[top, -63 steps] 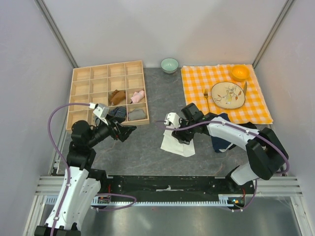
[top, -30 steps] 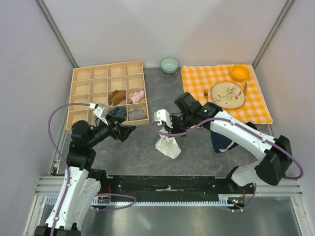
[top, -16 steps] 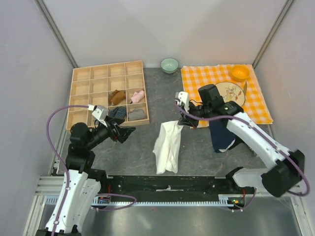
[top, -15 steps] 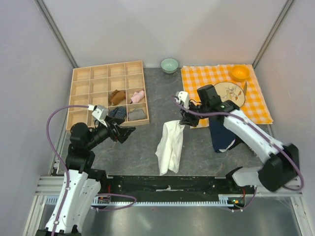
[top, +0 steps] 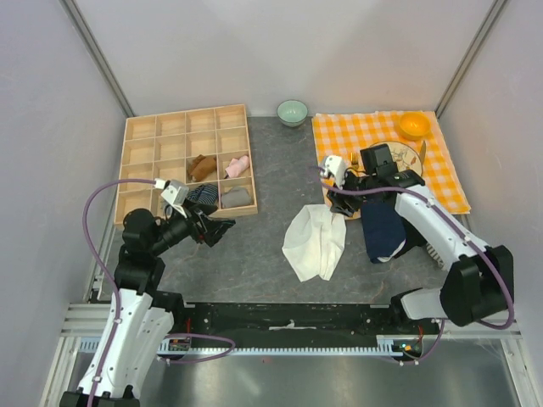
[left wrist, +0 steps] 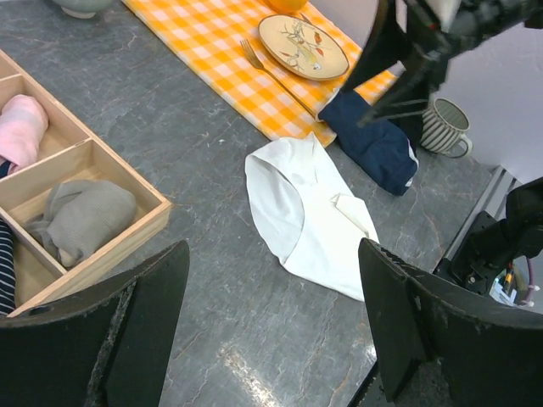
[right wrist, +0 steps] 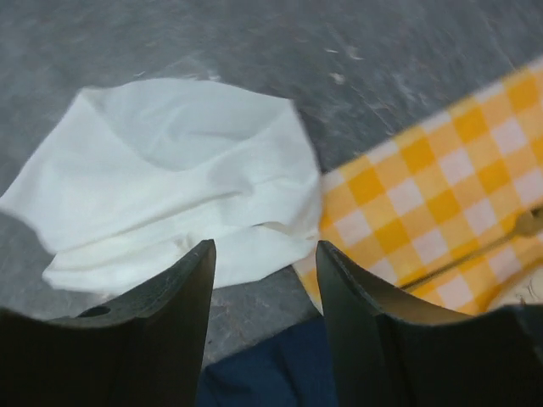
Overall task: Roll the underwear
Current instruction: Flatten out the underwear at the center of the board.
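Observation:
The cream-white underwear [top: 316, 242] lies loosely spread on the grey table, its far corner at the edge of the checked cloth. It also shows in the left wrist view [left wrist: 310, 212] and the right wrist view [right wrist: 170, 174]. My right gripper [top: 340, 202] is open and empty just above its far edge; the right wrist view shows the gripper [right wrist: 265, 251] with jaws apart over cloth and table. The rust-brown underwear [top: 201, 166] sits in a tray compartment. My left gripper [top: 217, 227] is open and empty, left of the white piece, and shows in its own view [left wrist: 271, 248].
A wooden compartment tray [top: 144, 151] at the left holds a pink roll [top: 237, 165], a grey roll [top: 236, 197] and a striped sock bundle [top: 202, 194]. A navy cloth [top: 382, 229] lies by the checked cloth [top: 441, 182], which carries a plate [top: 405, 174] and an orange bowl [top: 414, 125]. A mug [left wrist: 445, 127] stands beyond the navy cloth. A green bowl [top: 293, 111] stands at the back.
My right gripper lifted the white underwear off the table, swung it up and right, then let it go. It now lies spread out and the gripper is open. The left arm barely moved.

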Action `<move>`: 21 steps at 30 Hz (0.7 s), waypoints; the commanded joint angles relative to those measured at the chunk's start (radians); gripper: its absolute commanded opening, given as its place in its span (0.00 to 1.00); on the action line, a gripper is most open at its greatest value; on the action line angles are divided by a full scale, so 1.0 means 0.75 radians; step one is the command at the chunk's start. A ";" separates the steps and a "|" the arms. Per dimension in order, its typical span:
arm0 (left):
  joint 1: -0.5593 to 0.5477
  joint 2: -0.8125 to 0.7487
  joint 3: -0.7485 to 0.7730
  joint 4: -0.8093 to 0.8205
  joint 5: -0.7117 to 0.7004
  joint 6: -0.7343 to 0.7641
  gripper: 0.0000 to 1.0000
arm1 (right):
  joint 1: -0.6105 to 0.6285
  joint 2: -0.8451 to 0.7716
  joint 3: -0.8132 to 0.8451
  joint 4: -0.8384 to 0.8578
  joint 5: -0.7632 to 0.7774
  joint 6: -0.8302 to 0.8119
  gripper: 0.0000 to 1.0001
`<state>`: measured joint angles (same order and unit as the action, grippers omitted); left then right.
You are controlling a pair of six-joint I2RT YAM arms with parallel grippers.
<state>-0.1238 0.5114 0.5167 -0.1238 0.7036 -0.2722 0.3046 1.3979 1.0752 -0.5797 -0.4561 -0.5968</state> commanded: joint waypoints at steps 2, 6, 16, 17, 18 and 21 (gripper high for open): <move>0.008 0.024 0.011 0.055 0.068 -0.042 0.86 | 0.138 -0.066 -0.046 -0.650 -0.394 -0.959 0.59; 0.006 0.046 0.002 0.071 0.093 -0.071 0.86 | 0.352 -0.140 -0.300 -0.524 -0.203 -1.070 0.65; -0.003 0.106 0.000 0.079 0.115 -0.099 0.83 | 0.569 -0.081 -0.480 -0.229 0.074 -1.037 0.57; -0.007 0.120 -0.002 0.079 0.121 -0.109 0.83 | 0.576 -0.076 -0.491 -0.217 0.097 -1.035 0.55; -0.013 0.130 -0.004 0.091 0.125 -0.122 0.83 | 0.582 -0.076 -0.509 -0.211 0.107 -1.035 0.54; -0.048 0.199 -0.008 0.120 0.158 -0.181 0.80 | 0.592 -0.080 -0.527 -0.209 0.123 -1.014 0.47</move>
<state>-0.1326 0.6117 0.5167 -0.0902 0.7670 -0.3267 0.7364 1.3350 0.7033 -0.7677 -0.4026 -1.3407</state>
